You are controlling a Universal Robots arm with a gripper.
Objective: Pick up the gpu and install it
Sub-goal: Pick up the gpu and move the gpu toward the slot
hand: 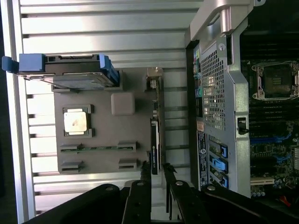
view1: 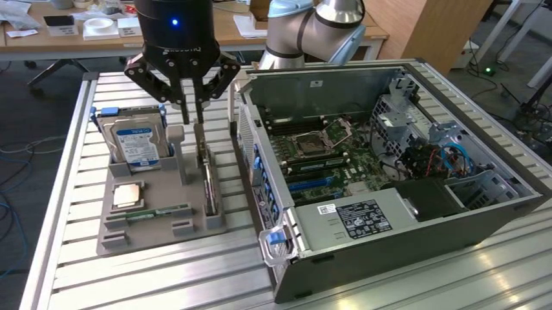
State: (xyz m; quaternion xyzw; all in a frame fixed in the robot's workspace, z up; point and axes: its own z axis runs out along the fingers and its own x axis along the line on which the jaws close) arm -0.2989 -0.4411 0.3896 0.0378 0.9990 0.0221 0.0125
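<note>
The gpu [view1: 208, 177] stands on its long edge in a slot of the grey holder tray [view1: 164, 227], on the side nearest the computer case; it looks like a thin dark card. My gripper [view1: 191, 120] hangs just above the card's nearer part, fingers pointing down and slightly apart, holding nothing. From the wrist view the gpu [hand: 156, 130] runs away from my gripper [hand: 156, 175], with one fingertip [hand: 145, 171] on each side of its line. The open computer case [view1: 388, 219] lies to the exterior view's right, its motherboard [view1: 332, 158] and blue slots [view1: 312, 185] exposed.
On the holder tray [hand: 103, 156] are a silver hard drive [view1: 138, 142] with a blue-white label, a CPU [view1: 128, 194] and a narrow green RAM stick [view1: 159, 212]. The case wall [hand: 219, 93] stands close beside the gpu. All rests on a slatted metal table [view1: 172, 274].
</note>
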